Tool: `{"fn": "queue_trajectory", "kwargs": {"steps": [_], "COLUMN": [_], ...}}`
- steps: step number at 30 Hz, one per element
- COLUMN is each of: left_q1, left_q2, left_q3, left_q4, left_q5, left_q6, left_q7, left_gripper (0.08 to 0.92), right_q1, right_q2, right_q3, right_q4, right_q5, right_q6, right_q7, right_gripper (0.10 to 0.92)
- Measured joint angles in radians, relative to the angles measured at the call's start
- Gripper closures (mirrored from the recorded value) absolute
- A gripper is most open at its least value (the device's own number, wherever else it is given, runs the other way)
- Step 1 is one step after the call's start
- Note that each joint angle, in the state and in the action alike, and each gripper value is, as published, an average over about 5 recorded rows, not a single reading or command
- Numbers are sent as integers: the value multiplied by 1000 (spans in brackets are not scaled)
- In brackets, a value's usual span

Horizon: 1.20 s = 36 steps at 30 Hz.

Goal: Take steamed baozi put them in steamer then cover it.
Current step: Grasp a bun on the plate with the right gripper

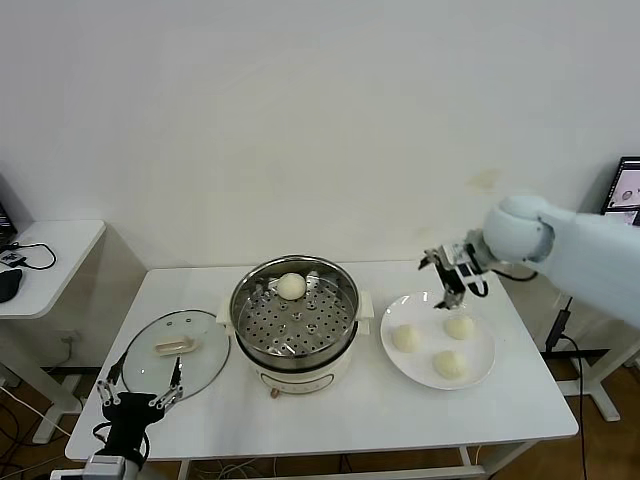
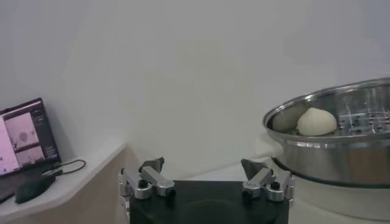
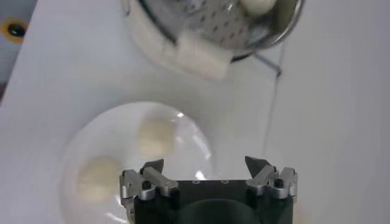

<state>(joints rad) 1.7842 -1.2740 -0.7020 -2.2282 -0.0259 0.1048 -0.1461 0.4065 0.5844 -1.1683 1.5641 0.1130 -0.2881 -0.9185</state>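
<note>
Baozi lying under the wide, empty right claw; an off-centre descent risks nudging it off the plate.

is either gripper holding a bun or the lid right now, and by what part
Nothing is held. The right gripper hangs open above the plate, and the left gripper is open and empty near the lid.

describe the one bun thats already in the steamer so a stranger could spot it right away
Find the round shiny stainless-steel steamer at the middle of the white table. On its perforated tray, near the far rim, sits one small smooth cream-white bun. It sits alone; the other three buns lie on the white plate.
</note>
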Motion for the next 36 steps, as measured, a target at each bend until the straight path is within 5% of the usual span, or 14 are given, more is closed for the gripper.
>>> {"fn": "queue_trajectory", "kwargs": {"steps": [36], "left_q1": [-8], "left_q2": [4], "left_q3": [-40], "left_q4": [34], "left_q5": [-9], "left_q6": [0], "left_q7": [2], "left_gripper": [177], "right_q1": [-358], "right_q2": [265], "right_q3": [202], "right_q4": [-338], "right_q5": [-160], "right_q6": [19], "right_q7": [10], "right_gripper": [203]}}
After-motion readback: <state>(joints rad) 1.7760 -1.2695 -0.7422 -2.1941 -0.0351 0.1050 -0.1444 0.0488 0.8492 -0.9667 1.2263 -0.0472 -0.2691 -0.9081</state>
